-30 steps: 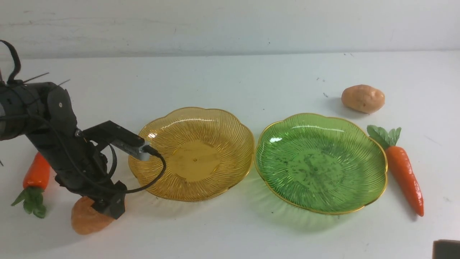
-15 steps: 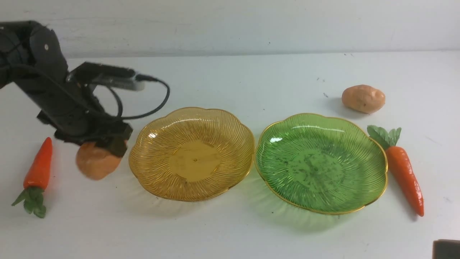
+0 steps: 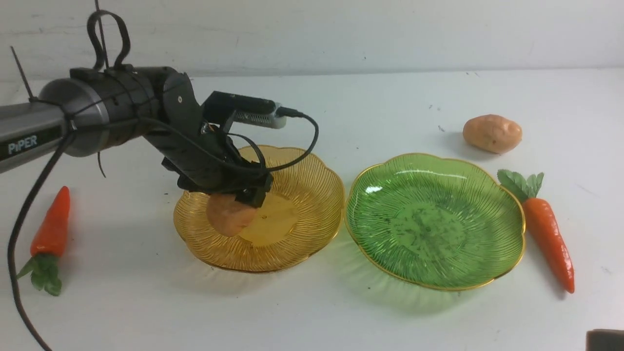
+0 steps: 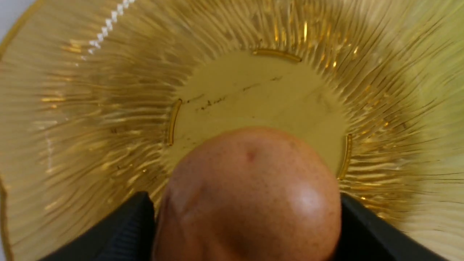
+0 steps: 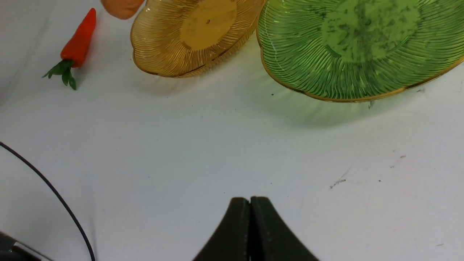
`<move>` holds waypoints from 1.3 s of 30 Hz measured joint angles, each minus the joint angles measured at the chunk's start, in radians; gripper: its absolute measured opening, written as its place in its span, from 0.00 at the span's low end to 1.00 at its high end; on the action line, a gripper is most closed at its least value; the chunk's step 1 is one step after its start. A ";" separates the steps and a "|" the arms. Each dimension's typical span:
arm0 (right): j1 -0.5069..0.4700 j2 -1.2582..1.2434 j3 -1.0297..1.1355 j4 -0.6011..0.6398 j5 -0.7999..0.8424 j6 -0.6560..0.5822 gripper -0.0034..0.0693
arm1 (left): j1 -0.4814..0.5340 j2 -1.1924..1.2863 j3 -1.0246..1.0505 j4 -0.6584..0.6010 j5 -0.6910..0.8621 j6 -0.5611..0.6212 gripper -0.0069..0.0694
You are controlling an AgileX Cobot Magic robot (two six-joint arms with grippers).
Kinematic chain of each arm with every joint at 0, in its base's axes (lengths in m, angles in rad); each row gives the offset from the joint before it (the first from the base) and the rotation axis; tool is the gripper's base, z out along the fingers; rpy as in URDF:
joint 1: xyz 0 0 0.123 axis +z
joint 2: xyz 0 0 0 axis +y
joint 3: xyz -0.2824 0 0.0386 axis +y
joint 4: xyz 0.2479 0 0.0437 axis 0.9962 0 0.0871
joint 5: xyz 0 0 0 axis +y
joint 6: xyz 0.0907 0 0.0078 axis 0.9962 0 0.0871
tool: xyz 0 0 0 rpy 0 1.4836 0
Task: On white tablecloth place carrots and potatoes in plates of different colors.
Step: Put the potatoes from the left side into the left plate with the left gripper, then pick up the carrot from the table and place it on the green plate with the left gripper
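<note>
My left gripper (image 3: pixel 233 204) is shut on a tan potato (image 3: pixel 228 215) and holds it just above the left half of the amber-yellow plate (image 3: pixel 312 185). In the left wrist view the potato (image 4: pixel 250 195) sits between both black fingers over the plate's flat centre (image 4: pixel 261 94). The green plate (image 3: pixel 434 219) stands empty to the right. A second potato (image 3: pixel 492 133) lies behind it. One carrot (image 3: pixel 548 234) lies right of the green plate, another carrot (image 3: pixel 48 234) at far left. My right gripper (image 5: pixel 250 203) is shut and empty above the white tablecloth (image 5: pixel 217 145).
A dark block corner (image 3: pixel 604 339) shows at the front right edge. A black cable (image 3: pixel 19 253) hangs from the left arm over the cloth at the left. The right wrist view shows both plates (image 5: pixel 203 32) and the left carrot (image 5: pixel 76 43).
My left gripper lifted the potato off the cloth at the front left, then carried it right and over the amber-yellow plate.
</note>
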 joint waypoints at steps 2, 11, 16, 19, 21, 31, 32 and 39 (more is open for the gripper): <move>0.000 0.000 0.000 0.000 0.000 0.000 0.02 | 0.000 0.004 0.000 0.000 0.017 -0.024 0.93; 0.000 0.000 0.000 0.000 0.000 0.000 0.02 | 0.000 0.002 -0.180 0.109 0.267 -0.062 0.91; 0.000 0.000 0.000 0.000 0.001 0.000 0.02 | 0.029 -0.008 -0.311 0.278 0.460 -0.107 0.46; 0.000 0.000 0.000 0.000 0.001 0.000 0.02 | 0.111 -0.016 -0.337 0.358 0.493 -0.152 0.16; 0.000 0.000 0.000 0.000 0.005 0.000 0.02 | 0.209 -0.017 -0.339 0.347 0.508 -0.160 0.11; 0.000 0.000 0.000 0.000 0.015 0.000 0.02 | 0.497 -0.001 -0.339 0.176 0.511 -0.121 0.10; 0.000 0.000 0.000 0.000 0.015 0.000 0.02 | 0.515 0.004 -0.339 0.159 0.511 -0.114 0.10; 0.000 0.000 0.000 0.000 0.015 0.000 0.02 | 0.545 0.103 -0.339 0.128 0.511 -0.030 0.21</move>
